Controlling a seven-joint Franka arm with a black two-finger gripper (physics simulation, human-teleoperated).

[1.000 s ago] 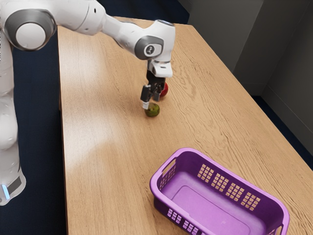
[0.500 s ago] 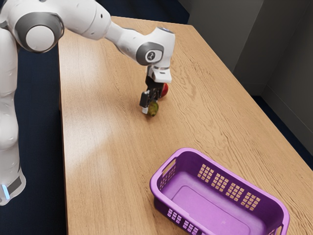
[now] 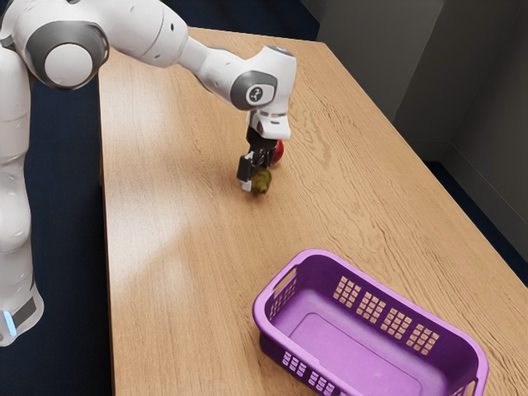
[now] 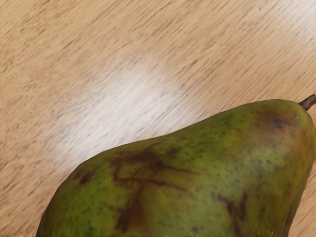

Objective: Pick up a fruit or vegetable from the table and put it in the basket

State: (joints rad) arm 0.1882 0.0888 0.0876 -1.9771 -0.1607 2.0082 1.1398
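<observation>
The gripper (image 3: pixel 256 169) is low over the wooden table, right at a green pear (image 3: pixel 261 181) with brown patches. The pear stands out on the exterior view's right side of the gripper's lower end, and part of it is hidden there. Close under my hand, the pear (image 4: pixel 197 182) looms large in the wrist view, its stem and mottled skin visible. Whether the gripper holds it cannot be made out. A purple basket (image 3: pixel 375 285) with no fruit visible inside stands toward the exterior view's lower right.
A red fruit (image 3: pixel 278 151) lies just behind the gripper, partly hidden by it. Bare tabletop (image 3: pixel 190 247) lies between the pear and the basket's near side. The basket's raised rim and grid-holed walls stand up from the table.
My hand has come down to the pear over the last second. The pear has turned and shifted slightly toward the exterior view's right. The basket and red fruit have stayed put.
</observation>
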